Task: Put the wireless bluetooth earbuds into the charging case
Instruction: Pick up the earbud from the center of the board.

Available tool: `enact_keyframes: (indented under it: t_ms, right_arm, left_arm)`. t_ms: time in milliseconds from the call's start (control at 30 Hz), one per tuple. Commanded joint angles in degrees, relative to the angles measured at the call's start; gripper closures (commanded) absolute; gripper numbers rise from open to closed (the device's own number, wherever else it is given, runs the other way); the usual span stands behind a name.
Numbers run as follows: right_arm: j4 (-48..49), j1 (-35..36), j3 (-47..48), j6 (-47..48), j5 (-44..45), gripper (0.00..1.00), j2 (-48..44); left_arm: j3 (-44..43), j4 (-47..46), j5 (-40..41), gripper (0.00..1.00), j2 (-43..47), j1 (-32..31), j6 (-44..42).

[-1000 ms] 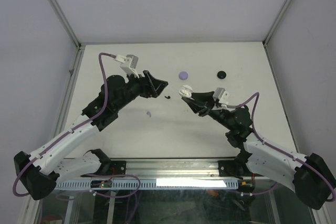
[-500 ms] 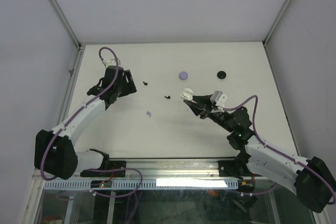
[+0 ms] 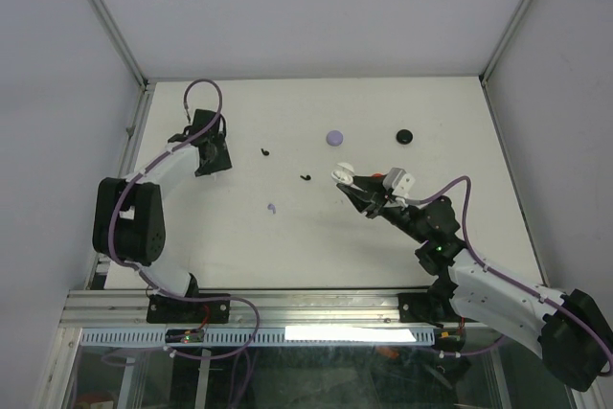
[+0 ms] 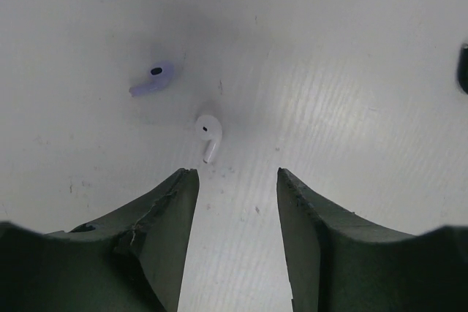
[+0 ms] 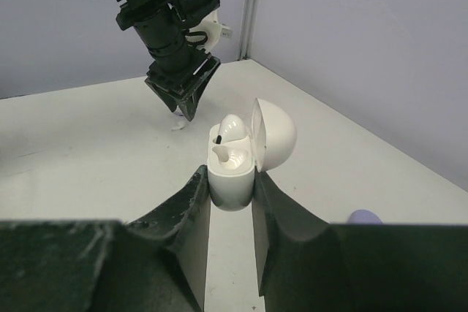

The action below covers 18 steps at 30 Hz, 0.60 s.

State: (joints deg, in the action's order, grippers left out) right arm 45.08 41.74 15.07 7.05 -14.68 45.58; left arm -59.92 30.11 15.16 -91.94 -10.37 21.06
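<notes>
The right fingers (image 5: 179,213) pinch the base of a glossy white egg-shaped plastic charging case (image 5: 232,173). Its lid is flipped open, with one white bud (image 5: 228,131) seated inside. The left fingers (image 4: 164,224) hang spread wide over the pale desk (image 4: 351,107). A small white stemmed plastic earbud (image 4: 208,131) lies just ahead of their gap, with a lilac one (image 4: 153,77) near it. Pickup looks next: descend straddling the white earbud, then close.

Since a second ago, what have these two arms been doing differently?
The left gripper swung back from the table's middle to the left side, open and empty, uncovering a black earbud. The right gripper stayed shut on the open white case, hardly shifting; the other black earbud lay still.
</notes>
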Motion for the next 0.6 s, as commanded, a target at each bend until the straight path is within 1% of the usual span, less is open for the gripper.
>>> enact_keyframes:
  t_ms: [0,233,400,567]
  right_arm:
    - [1.0,0.1,-0.1,0.9,1.2,0.96,-1.0]
    - [1.3,0.1,-0.5,0.8,1.4,0.96,-1.0]
    - [0.7,0.1,-0.3,1.2,1.8,0.96,-1.3]
    - [0.1,0.1,-0.3,1.6,2.3,0.96,-1.7]
  left_arm:
    - [-5.9,0.5,1.5,0.53,-4.3,1.0,-3.6]
    - [-10.4,3.4,2.0,0.57,-9.7,2.2,-5.6]
    - [-11.4,4.7,2.3,0.57,-11.8,2.8,-6.3]
    - [-12.4,5.7,2.5,0.60,-13.1,3.1,-7.1]
